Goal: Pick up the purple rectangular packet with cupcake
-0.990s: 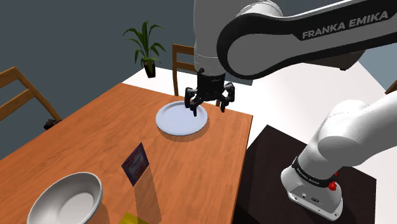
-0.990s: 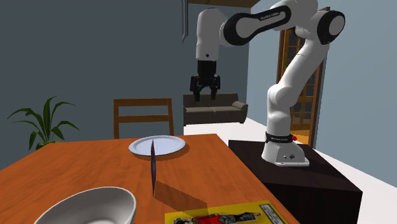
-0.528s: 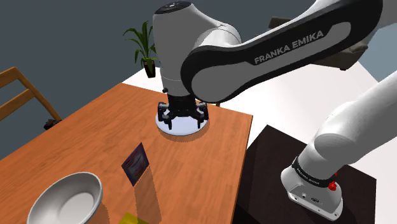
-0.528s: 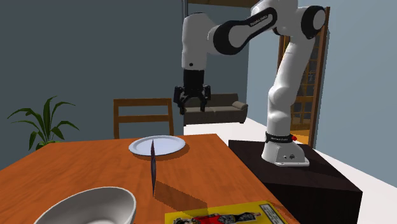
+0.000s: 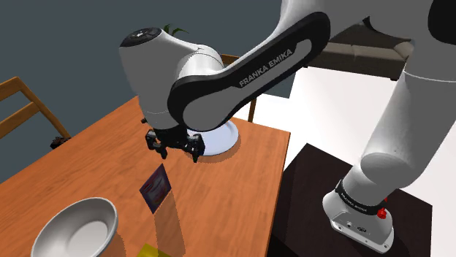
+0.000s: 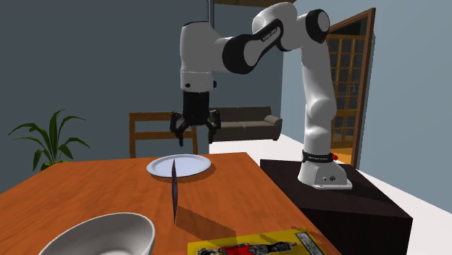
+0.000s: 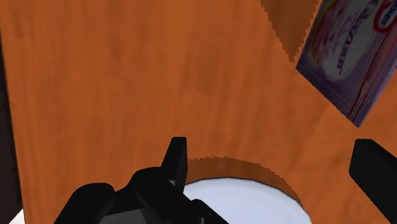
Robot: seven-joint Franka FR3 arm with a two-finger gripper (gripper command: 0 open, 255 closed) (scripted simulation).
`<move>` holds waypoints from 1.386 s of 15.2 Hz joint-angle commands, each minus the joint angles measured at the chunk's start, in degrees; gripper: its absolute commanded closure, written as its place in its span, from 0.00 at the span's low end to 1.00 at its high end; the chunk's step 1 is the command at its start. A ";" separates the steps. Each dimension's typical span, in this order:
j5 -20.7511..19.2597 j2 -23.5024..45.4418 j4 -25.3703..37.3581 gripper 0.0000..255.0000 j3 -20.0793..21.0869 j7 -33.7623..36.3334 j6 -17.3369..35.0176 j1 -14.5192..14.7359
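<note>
So, gripper (image 5: 177,152) spread; pkt (image 5: 155,188) upright nearby

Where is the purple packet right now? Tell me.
In the shoulder view the purple packet stands upright on the wooden table, between the white plate and the grey bowl at that view's lower left.

Bright, even light lies over the table (image 5: 88,157), coming from above and from the side away from my stand (image 5: 314,191), so the packet (image 5: 155,188) throws a long dark shadow across the wood toward the table edge nearest the stand. The plate (image 7: 254,202) lays a thin dark crescent along its rim, and in my wrist view that shadow's edge is jagged, cut in little steps. My arm (image 5: 219,80) shows soft grey shading on its white shells. The bowl (image 5: 77,226) carries a gentle grey gradient inside. The wall (image 5: 58,44) behind stays dim.
</note>
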 commanded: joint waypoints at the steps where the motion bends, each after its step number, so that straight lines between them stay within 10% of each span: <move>1: -5.89 6.93 5.27 0.00 -1.26 6.77 -1.27 3.28; 5: -12.56 17.56 16.20 0.00 -5.83 14.81 -4.31 10.91; 14: -14.96 20.19 13.91 0.00 -7.46 16.62 -0.08 11.85; 15: -14.94 20.13 13.80 1.00 -7.43 16.67 -0.03 11.84; 21: -14.94 20.13 13.81 1.00 -7.43 16.68 -0.05 11.86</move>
